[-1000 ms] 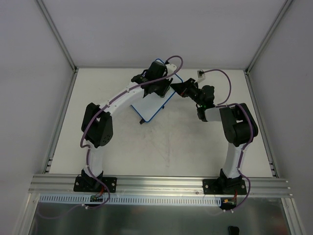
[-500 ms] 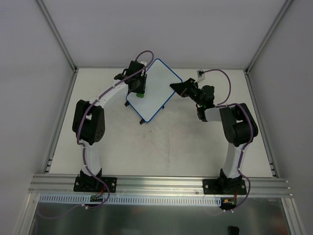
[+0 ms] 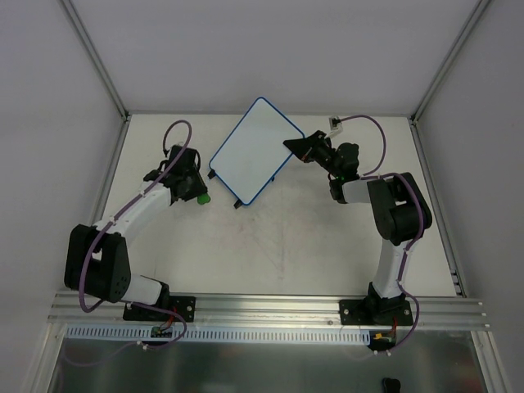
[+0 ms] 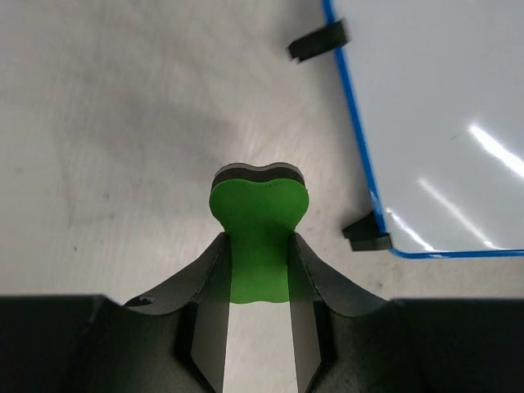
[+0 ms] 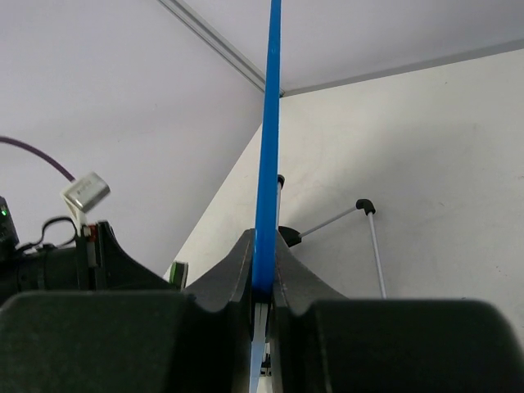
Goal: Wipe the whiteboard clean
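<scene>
The main risk lies in the pinch on the whiteboard (image 3: 254, 151). The right gripper (image 3: 296, 147) clamps only the edge on the board's right side, its fingertips reaching past the blue rim over the white face. A sideways push from a wipe could therefore twist the board in that narrow hold, or pull it free so it skids across the table (image 3: 278, 246). The second risk is the green eraser (image 4: 258, 217). The left gripper (image 4: 258, 246) squeezes it by one end, and the foam bulges past the fingertips, so firm pressure could bend it or work it loose. That gripper hangs off the board, toward the left edge of the table, just beside the board's near-left side.

The board sits by the middle of the far edge, turned diagonally. Its white face looks clean in the top and left wrist views, showing only streaks of glare, though faint marks could escape notice. Small black feet (image 4: 367, 233) jut from under the rim.
</scene>
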`<state>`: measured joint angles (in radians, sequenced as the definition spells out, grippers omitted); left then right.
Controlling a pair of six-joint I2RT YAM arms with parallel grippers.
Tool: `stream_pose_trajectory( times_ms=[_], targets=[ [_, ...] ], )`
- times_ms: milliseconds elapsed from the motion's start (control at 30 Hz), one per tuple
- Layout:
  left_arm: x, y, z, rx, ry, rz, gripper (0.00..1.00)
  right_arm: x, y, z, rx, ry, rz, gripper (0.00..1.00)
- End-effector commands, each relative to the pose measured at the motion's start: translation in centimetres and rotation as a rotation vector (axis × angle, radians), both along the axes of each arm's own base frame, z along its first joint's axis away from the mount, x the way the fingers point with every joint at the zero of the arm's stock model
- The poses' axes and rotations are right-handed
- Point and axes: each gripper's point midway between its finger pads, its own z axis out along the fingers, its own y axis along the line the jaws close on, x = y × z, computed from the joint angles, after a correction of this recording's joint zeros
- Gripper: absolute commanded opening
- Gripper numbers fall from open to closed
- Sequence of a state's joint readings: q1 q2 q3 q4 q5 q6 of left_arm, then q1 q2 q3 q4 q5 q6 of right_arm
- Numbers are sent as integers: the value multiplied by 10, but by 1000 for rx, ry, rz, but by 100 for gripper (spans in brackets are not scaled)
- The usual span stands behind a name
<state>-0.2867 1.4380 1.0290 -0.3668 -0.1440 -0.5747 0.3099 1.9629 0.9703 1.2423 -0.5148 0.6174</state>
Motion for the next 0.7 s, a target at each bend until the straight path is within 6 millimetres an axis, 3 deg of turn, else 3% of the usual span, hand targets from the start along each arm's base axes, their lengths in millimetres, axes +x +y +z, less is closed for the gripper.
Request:
stream_pose_trajectory(
  times_ms=[0,33,133,667],
  targets=[
    [-31,7,-21,-94,60,159,0,-11,11,21,5,-101,61,0],
    [-42,10,-33,-93,88,170,0,-10,10,22,7,-100,58,0],
    [-55,12,-38,-122,98,196,0,-8,10,21,6,-80,56,0],
    [-63,22,-57,-162,181,248,0,0,6,8,-55,17,-3,0]
  ],
)
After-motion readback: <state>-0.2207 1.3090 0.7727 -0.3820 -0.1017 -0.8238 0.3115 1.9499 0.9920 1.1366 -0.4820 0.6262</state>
